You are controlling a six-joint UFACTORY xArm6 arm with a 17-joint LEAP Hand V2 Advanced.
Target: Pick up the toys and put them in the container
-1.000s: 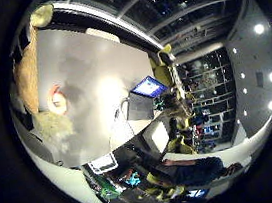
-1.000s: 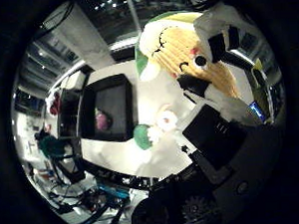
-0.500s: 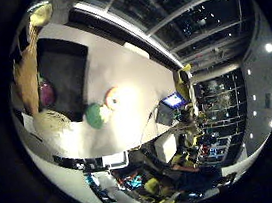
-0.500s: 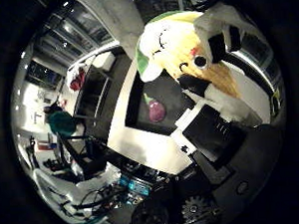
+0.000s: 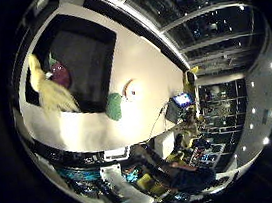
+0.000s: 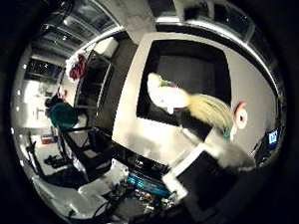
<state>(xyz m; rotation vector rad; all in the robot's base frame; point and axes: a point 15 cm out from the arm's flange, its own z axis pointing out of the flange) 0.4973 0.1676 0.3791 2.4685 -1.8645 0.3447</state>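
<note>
Dropped from the hand [image 6: 211, 164], plush toy [image 6: 176, 98] crosses the container [image 6: 197, 55] rim.

You had open table [image 5: 146, 65] beside the black container [image 5: 86, 52]; a green toy [image 5: 113, 107] and ring toy [image 5: 131, 88] sat there.

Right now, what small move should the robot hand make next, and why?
Probably the robot hand should let go of the plush toy, if it is not free already. It hangs over the black container, which holds a purple toy. A green toy and a ring toy lie on the table beside it.
</note>
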